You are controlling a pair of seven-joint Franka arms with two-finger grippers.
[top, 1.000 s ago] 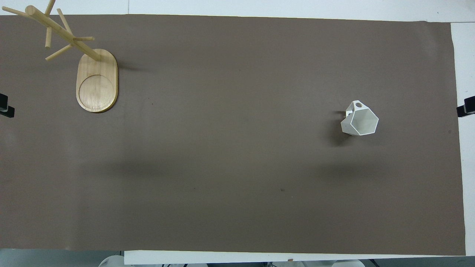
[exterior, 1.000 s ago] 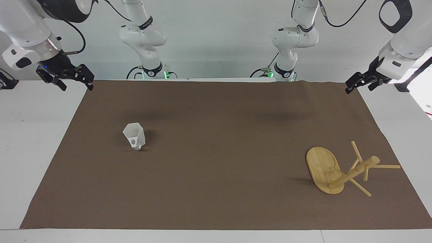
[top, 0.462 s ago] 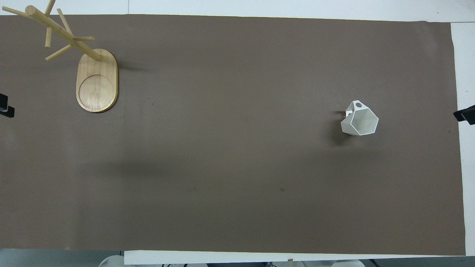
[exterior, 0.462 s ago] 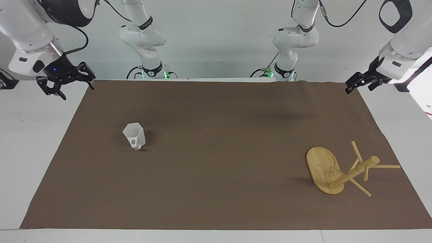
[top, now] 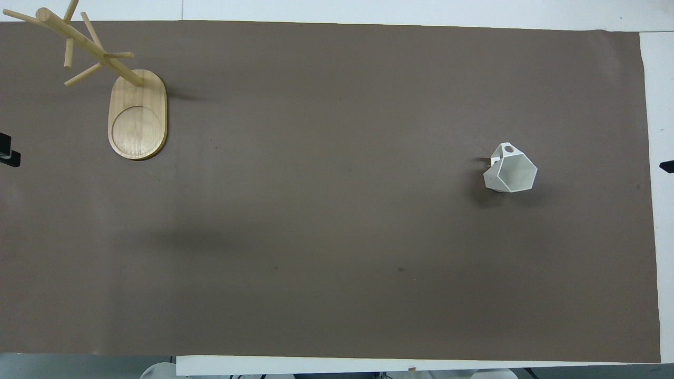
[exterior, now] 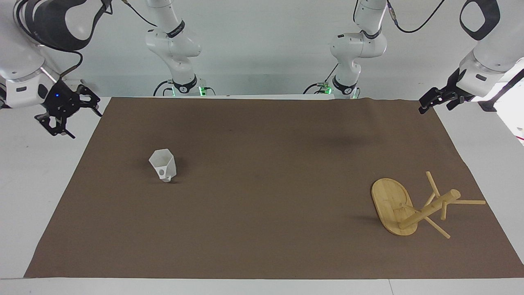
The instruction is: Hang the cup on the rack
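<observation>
**Right gripper swings out and down; cup untouched**

The small white faceted plastic cup (exterior: 163,164) stands upright on the brown mat (exterior: 262,254), toward the right arm's end, well apart from the light bamboo mug-tree rack (exterior: 413,207). The right gripper (exterior: 61,116), fingers spread, has dropped lower over the bare tabletop off the mat, probably starting its approach. The left gripper (exterior: 434,100) waits, open.

Cup (top: 511,175) upright — rack (top: 137,117) well apart.
</observation>
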